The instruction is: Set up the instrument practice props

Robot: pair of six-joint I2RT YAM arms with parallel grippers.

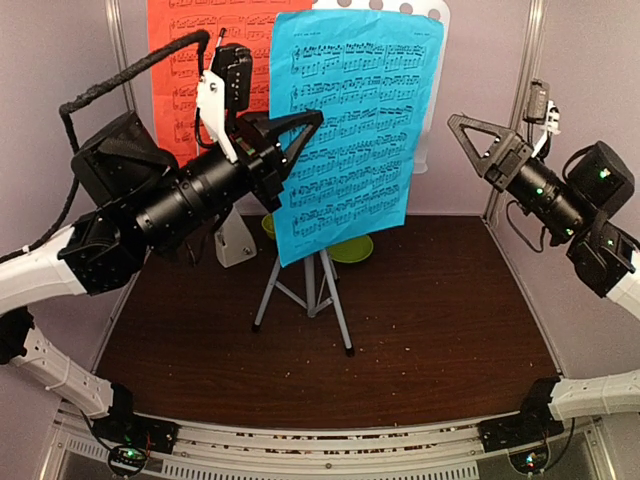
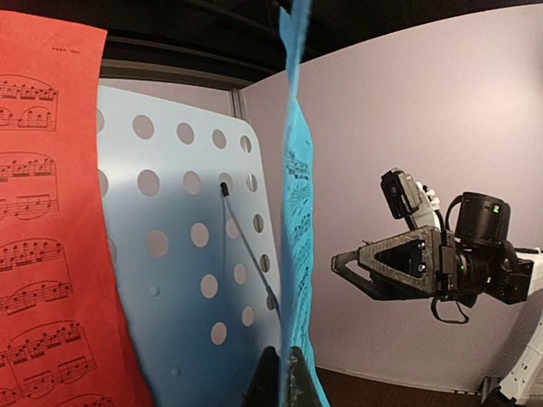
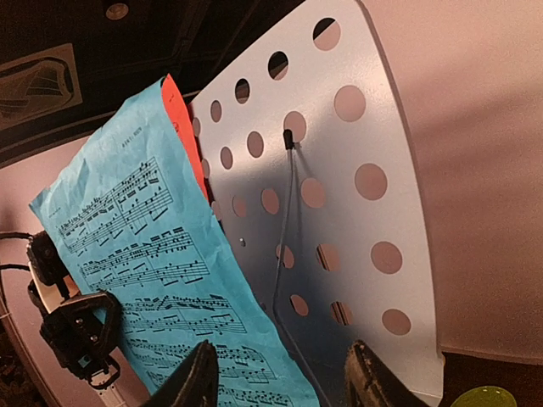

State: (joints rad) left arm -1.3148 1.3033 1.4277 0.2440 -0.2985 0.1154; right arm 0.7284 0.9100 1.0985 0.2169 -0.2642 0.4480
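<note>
1. Red music sheet [image 1: 178, 60] fills the upper left of the overhead frame, lying against the pale grey perforated desk [image 3: 399, 144] of the music stand.
2. Just right of it, the left gripper [image 1: 297, 135] is clenched on the left edge of the blue music sheet [image 1: 355, 120]; the left wrist view shows that sheet edge-on, pinched between the fingertips [image 2: 265, 390].
3. Below the left arm, a small whitish metronome [image 1: 235, 240] stands on the dark table [image 1: 440, 320].
4. At centre, the blue sheet hangs tilted in front of the desk, above the grey tripod [image 1: 310, 285], which stands with legs spread.
5. At the right of the frame, the right gripper [image 1: 478, 135] hovers apart from the stand, jaws released and empty.
6. Step in hand, by my judgement: placing the blue sheet on the desk beside the red one. The next move calls for laying it flat and square against the desk before the left gripper lets go.
</note>
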